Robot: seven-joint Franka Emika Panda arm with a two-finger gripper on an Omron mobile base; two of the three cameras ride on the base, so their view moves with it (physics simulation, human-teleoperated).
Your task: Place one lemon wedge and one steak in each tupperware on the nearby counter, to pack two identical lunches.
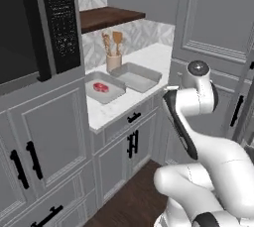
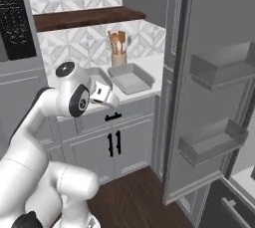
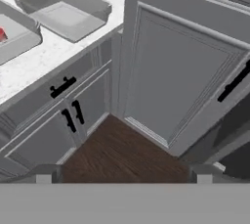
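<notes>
Two grey tupperware sit side by side on the white counter [image 1: 111, 112]. The left tupperware [image 1: 113, 96] holds a red-pink steak [image 1: 101, 87]. The right tupperware [image 1: 136, 76] is empty. In the hand view, the empty tupperware [image 3: 63, 10] lies at the upper left and the other tupperware [image 3: 17, 39] is cut off by the left edge, with a sliver of steak [image 3: 2, 34]. My gripper [image 3: 123, 176] hangs open in front of the counter's edge, over the floor, holding nothing. The lemon wedge is out of view.
A tan cup of wooden utensils [image 1: 113, 60] stands behind the tupperware. A black microwave [image 1: 34, 23] hangs at the left. A tall grey panel [image 3: 180, 71] rises to the right of the counter. The fridge door [image 2: 214, 82] stands open with shelves. Below is dark wood floor [image 3: 122, 149].
</notes>
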